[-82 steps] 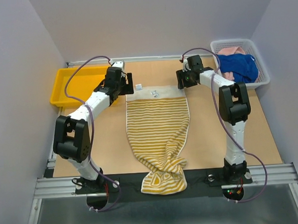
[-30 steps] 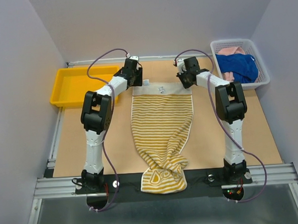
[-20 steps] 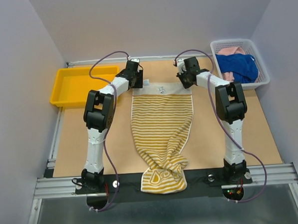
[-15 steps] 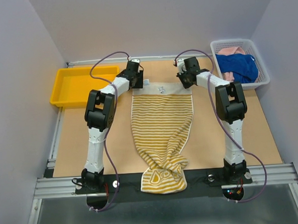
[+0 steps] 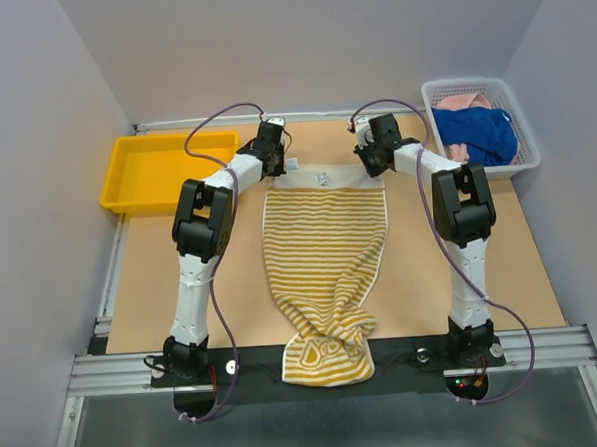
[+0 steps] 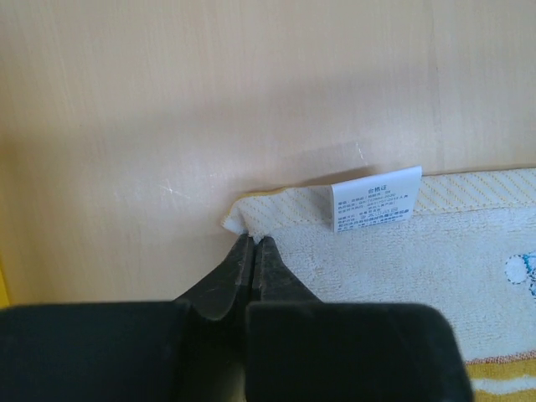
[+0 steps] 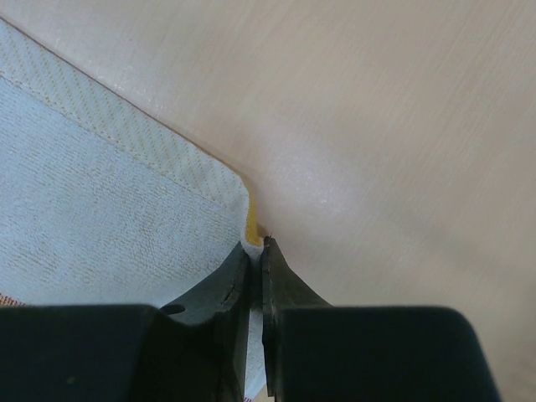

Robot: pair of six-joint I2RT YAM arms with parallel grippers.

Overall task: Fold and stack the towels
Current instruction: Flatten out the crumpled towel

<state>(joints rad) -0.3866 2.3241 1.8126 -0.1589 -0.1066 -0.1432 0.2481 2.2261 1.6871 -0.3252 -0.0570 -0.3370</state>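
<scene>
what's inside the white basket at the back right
The white basket holds a crumpled blue towel, with a pink towel showing behind it at the far end. The basket floor and anything beneath the towels is covered.

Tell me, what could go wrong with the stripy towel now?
1. The left gripper and right gripper each pinch only the very tip of a corner of the towel, so a corner might slip out when pulled.
2. Its near end is bunched and twisted at the edge of the table, so the fold may come out lumpy.
</scene>
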